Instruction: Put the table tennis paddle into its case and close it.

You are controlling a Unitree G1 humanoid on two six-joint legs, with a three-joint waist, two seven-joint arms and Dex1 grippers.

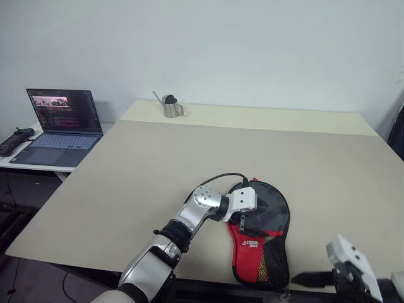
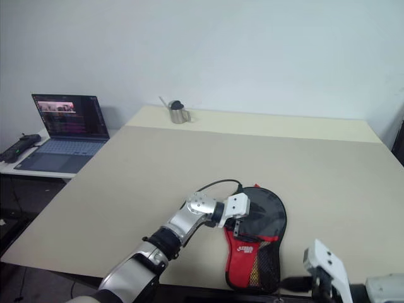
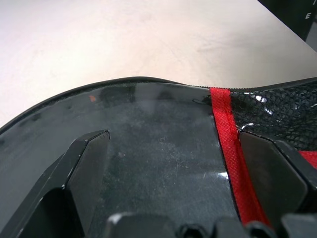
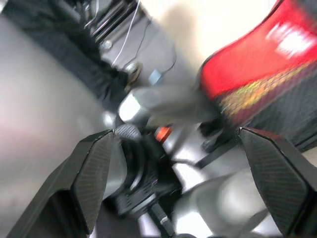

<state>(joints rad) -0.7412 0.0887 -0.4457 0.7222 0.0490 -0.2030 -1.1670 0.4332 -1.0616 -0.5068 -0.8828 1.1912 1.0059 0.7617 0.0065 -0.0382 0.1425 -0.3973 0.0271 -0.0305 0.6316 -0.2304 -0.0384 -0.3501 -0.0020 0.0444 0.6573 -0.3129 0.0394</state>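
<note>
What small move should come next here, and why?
Probably bring the open right pincer to the case's near edge to find the zipper: the case lies flat on the table, the open left pincer is over its round end.

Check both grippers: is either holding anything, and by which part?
Nothing is held. The left gripper is open over the case; the right gripper is open off the table's near edge.

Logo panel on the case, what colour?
Red with a white logo, on the case; clearest in the left eye view.
</note>
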